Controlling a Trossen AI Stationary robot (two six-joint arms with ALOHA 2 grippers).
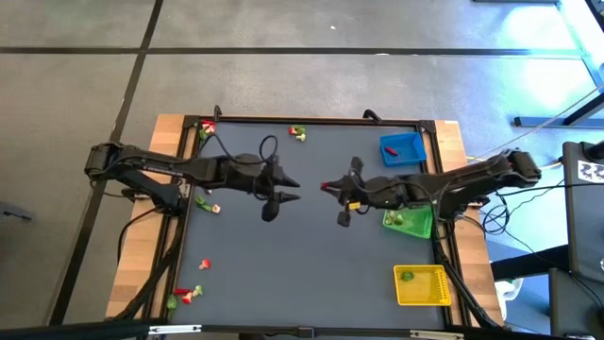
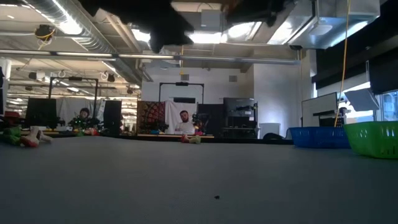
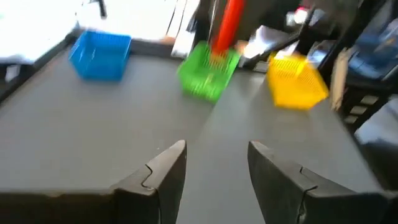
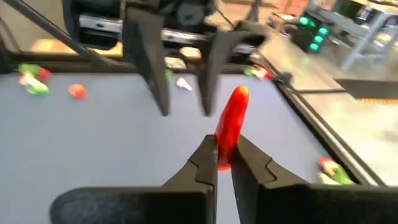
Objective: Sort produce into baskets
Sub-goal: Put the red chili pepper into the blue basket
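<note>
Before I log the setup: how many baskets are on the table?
3: blue basket at the far right, green basket nearer, yellow basket nearest.

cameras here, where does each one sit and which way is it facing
High: overhead, straight down on the dark grey table; both arms show.
Low: table height, level towards the room; green plastic basket at right.
Left wrist: on the left arm, past the open left gripper towards the baskets.
Right wrist: on the right arm, past the right gripper shut on a long red toy pepper.
Shared: both wrist views show that pepper.
</note>
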